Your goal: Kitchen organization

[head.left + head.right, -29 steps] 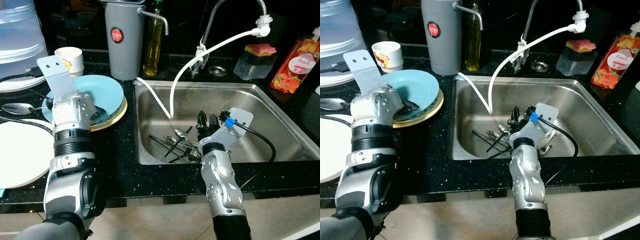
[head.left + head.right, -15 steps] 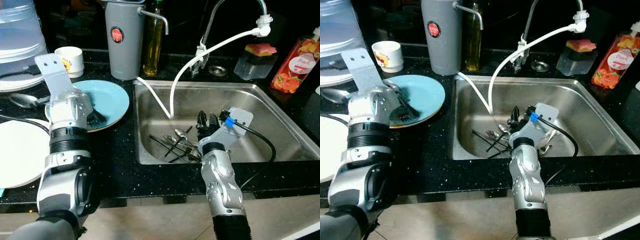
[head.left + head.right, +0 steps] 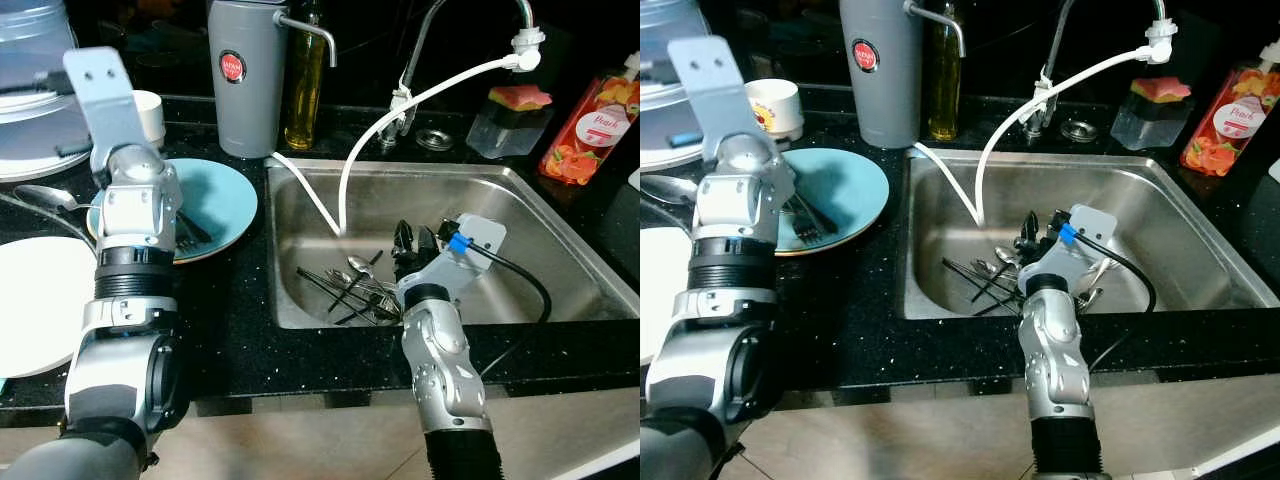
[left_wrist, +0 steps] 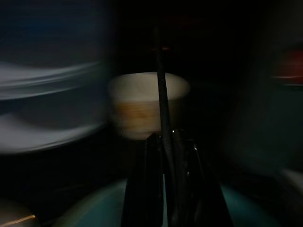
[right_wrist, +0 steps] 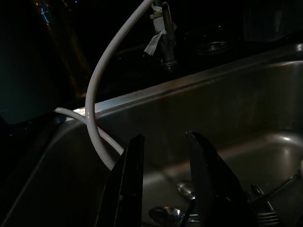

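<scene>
Nearest the counter edge, the right gripper [image 5: 163, 182] hovers in the stainless steel sink [image 3: 560, 235], fingers apart and empty, just above a loose heap of metal cutlery [image 3: 352, 288]. Thin, stiff and likely wet-slippery, each piece seems best pinched mid-handle. Farther back, the left gripper [image 4: 165, 156] clamps a dark fork [image 3: 805, 215] over the round light-blue plate [image 3: 225, 195].

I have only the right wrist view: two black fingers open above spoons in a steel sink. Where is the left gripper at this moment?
Observer: The left gripper is over a blue plate on the counter, left of the sink.
Operator: Is it holding something?
Observer: Yes, its fingers look shut on a dark fork, tines down over the plate.
Operator: What stands behind that plate?
Observer: A small white cup.
</scene>
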Controlling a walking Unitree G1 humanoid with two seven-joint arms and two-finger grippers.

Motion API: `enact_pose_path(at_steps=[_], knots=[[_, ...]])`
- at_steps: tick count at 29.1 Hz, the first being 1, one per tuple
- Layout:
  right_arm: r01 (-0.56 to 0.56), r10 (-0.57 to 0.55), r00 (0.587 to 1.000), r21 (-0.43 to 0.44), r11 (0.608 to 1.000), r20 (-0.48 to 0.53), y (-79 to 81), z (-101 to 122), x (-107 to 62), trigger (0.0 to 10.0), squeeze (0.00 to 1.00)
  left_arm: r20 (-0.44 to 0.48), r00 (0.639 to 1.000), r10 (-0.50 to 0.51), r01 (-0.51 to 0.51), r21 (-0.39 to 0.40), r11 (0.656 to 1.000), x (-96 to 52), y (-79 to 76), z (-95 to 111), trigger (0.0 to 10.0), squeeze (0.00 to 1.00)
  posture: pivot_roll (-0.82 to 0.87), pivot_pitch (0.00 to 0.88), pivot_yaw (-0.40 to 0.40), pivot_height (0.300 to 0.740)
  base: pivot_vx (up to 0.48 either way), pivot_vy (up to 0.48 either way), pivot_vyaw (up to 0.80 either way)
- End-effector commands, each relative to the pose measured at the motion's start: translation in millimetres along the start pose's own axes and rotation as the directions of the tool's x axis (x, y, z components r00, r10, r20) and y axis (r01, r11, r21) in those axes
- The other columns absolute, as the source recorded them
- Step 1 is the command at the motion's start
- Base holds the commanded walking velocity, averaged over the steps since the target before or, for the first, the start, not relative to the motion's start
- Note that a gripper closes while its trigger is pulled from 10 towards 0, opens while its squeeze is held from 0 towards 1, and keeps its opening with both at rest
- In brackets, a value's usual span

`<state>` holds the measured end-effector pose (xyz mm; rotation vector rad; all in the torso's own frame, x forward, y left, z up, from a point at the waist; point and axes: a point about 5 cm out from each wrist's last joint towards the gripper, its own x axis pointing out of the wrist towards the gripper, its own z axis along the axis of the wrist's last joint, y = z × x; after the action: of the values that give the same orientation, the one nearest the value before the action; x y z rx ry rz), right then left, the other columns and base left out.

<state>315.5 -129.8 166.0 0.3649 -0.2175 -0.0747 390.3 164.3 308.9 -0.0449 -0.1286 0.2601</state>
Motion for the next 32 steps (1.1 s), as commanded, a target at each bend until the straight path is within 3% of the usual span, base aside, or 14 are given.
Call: enact_pose_path(at_steps=[1, 2, 3, 5, 6, 7, 8, 11, 12, 18, 19, 24, 29, 32], knots=[[0.009, -0.009, 0.999, 0.002, 1.000, -0.036, -1.5, -7, -0.8, 10.0, 0.00, 0.017, 0.968, -0.249, 0.249, -0.018, 0.968, -11.1, -35.8, 6, 10.0, 0.00, 0.31, 0.000, -0.067, 0.740, 0.000, 0.000, 0.00], [0.009, -0.009, 0.999, 0.002, 1.000, -0.035, -1.2, -7, -0.8, 10.0, 0.00, 0.028, 0.912, -0.409, 0.409, 0.003, 0.913, -23.6, -56.1, 5, 10.0, 0.00, 0.30, 0.000, -0.065, 0.740, 0.000, 0.000, 0.00], [0.009, -0.009, 0.999, 0.002, 1.000, -0.035, -1.2, -7, -0.8, 10.0, 0.00, 0.028, 0.912, -0.409, 0.409, 0.003, 0.913, -23.6, -56.1, 5, 10.0, 0.00, 0.30, 0.000, -0.065, 0.740, 0.000, 0.000, 0.00], [0.010, -0.010, 0.999, 0.003, 1.000, -0.033, -1.1, -7, -1.0, 10.0, 0.00, 0.031, 0.743, -0.668, 0.667, 0.050, 0.744, -54.1, -86.6, 2, 10.0, 0.00, 0.30, 0.000, -0.063, 0.740, 0.000, 0.000, 0.00], [0.010, -0.010, 0.999, 0.003, 1.000, -0.033, -1.1, -7, -1.0, 10.0, 0.00, 0.031, 0.743, -0.668, 0.667, 0.050, 0.744, -54.1, -86.6, 2, 10.0, 0.00, 0.30, 0.000, -0.063, 0.740, 0.000, 0.000, 0.00], [0.011, -0.011, 0.999, 0.002, 1.000, -0.032, -1.5, -6, -1.0, 10.0, 0.00, 0.017, 0.657, -0.754, 0.751, 0.076, 0.656, -67.0, -95.1, -2, 10.0, 0.00, 0.30, 0.000, -0.063, 0.740, 0.000, 0.000, 0.00], [0.011, -0.011, 0.999, 0.002, 1.000, -0.032, -1.5, -6, -1.0, 10.0, 0.00, 0.017, 0.657, -0.754, 0.751, 0.076, 0.656, -67.0, -95.1, -2, 10.0, 0.00, 0.30, 0.000, -0.063, 0.740, 0.000, 0.000, 0.00], [0.012, -0.012, 0.999, 0.001, 1.000, -0.031, -1.9, -6, -0.7, 10.0, 0.00, 0.002, 0.576, -0.818, 0.811, 0.126, 0.571, -78.5, -99.5, -9, 10.0, 0.05, 0.30, 0.000, -0.064, 0.740, 0.000, 0.000, 0.00], [0.011, -0.011, 0.999, 0.001, 1.000, -0.031, -2.0, -6, -0.3, 10.0, 0.00, 0.007, 0.554, -0.833, 0.823, 0.149, 0.549, -80.2, -98.3, -12, 10.0, 1.00, 0.30, 0.000, -0.065, 0.740, 0.000, 0.000, 0.00], [0.009, -0.008, 1.000, 0.003, 1.000, -0.030, -1.1, -6, 0.7, 10.0, 0.00, 0.070, 0.561, -0.825, 0.809, 0.166, 0.565, -77.4, -93.6, -6, 10.0, 1.00, 0.30, 0.000, -0.067, 0.740, 0.000, 0.000, 0.00], [0.007, -0.007, 1.000, 0.003, 1.000, -0.030, -0.7, -6, 0.9, 10.0, 0.00, 0.126, 0.561, -0.818, 0.802, 0.161, 0.575, -77.7, -91.1, 2, 10.0, 0.00, 0.30, 0.000, -0.068, 0.740, 0.000, 0.000, 0.00], [0.004, -0.004, 1.000, 0.004, 1.000, -0.031, 0.1, -6, 0.9, 10.0, 0.00, 0.207, 0.610, -0.765, 0.758, 0.128, 0.639, -74.0, -80.7, 15, 10.0, 0.00, 0.31, 0.000, -0.068, 0.740, 0.000, 0.000, 0.00], [0.003, -0.003, 0.999, 0.004, 1.000, -0.032, 0.0, -6, 0.6, 10.0, 0.00, 0.171, 0.752, -0.636, 0.623, 0.130, 0.771, -58.2, -67.4, 10, 10.0, 0.00, 0.30, 0.000, -0.069, 0.740, 0.000, 0.000, 0.00], [0.001, -0.001, 0.999, 0.003, 1.000, -0.032, 0.0, -6, 0.6, 10.0, 0.00, 0.125, 0.874, -0.469, 0.439, 0.209, 0.874, -43.1, -52.0, 2, 10.0, 0.00, 0.31, 0.000, -0.070, 0.740, 0.000, 0.000, 0.00]])
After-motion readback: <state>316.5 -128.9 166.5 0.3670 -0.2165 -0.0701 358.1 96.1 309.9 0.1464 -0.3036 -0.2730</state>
